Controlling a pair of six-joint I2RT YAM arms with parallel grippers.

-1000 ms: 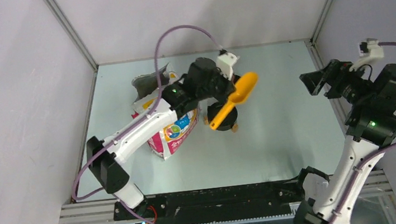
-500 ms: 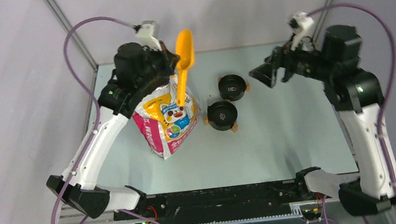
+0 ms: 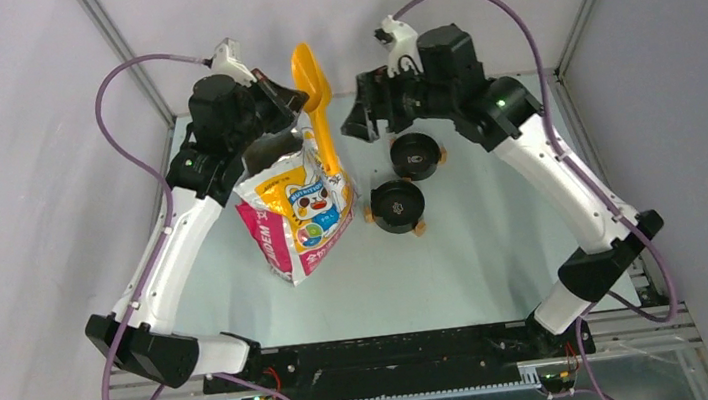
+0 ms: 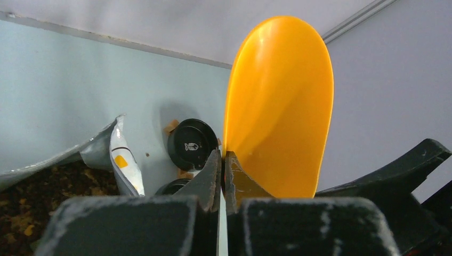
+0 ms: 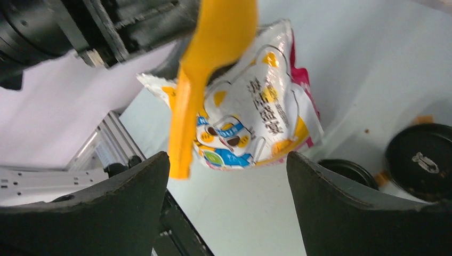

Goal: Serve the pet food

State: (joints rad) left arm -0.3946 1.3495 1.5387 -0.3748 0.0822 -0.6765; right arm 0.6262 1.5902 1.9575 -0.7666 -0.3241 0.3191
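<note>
While left gripper (image 4: 223, 158) clamps yellow scoop (image 4: 277, 101) by its rim above cat-print bag (image 3: 296, 212) | pet food (image 4: 48, 184) visible inside bag | right gripper (image 5: 228, 162) spread wide, empty

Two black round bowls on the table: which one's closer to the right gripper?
The rear black round bowl, just beside the open right gripper. The front bowl sits lower in the top view, farther from that gripper.
</note>
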